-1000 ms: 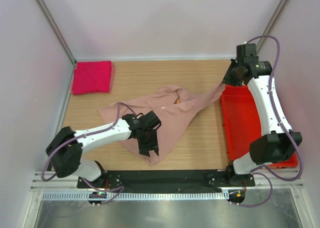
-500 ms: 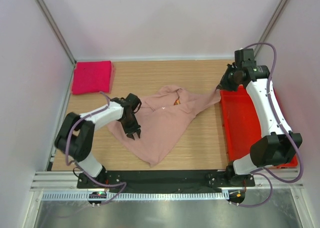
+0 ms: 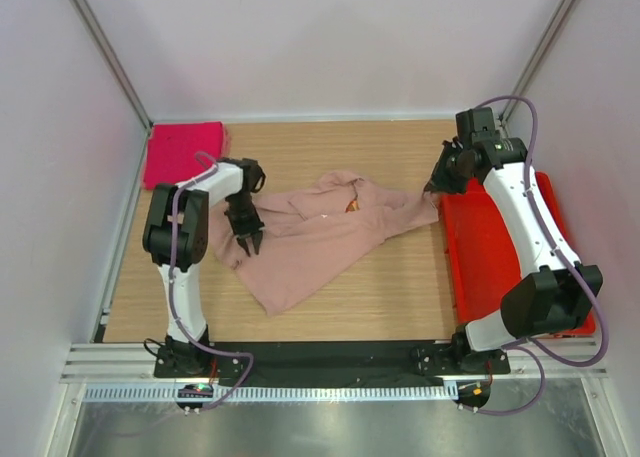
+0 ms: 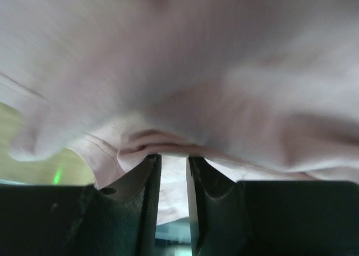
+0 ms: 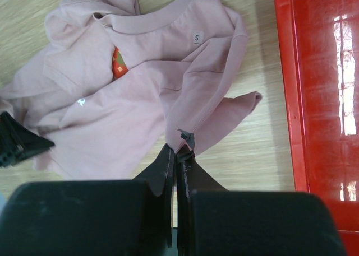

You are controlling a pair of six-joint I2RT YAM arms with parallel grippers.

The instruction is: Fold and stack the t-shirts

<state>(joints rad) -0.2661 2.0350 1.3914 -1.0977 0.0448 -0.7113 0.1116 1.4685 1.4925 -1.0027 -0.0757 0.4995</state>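
Since a second ago the left gripper (image 3: 246,243) has swung from the near corner of the pale pink t-shirt (image 3: 320,239) to its left edge, and the shirt's near corner has slid leftward with it. The right gripper (image 3: 432,189) has eased slightly inward from the far right, so the sleeve it holds hangs looser than before.

The shirt lies crumpled across the middle of the wooden table (image 3: 400,287), between the two arms. The magenta t-shirt (image 3: 180,155) sits folded in the far left corner, well apart from it.

The right wrist view shows a small white neck tag (image 5: 196,37) reading "S". An orange-red print (image 5: 118,64) peeks from a fold; its design is unreadable, as is a tiny white mark nearby.

The right pincer is pressed together, pinching the sleeve end. The left wrist view is blurred and filled with cloth; its fingers (image 4: 147,175) stand nearly together with a bunched fold lying at their tips. The red bin (image 3: 480,267) at the right is partly covered by the right arm.
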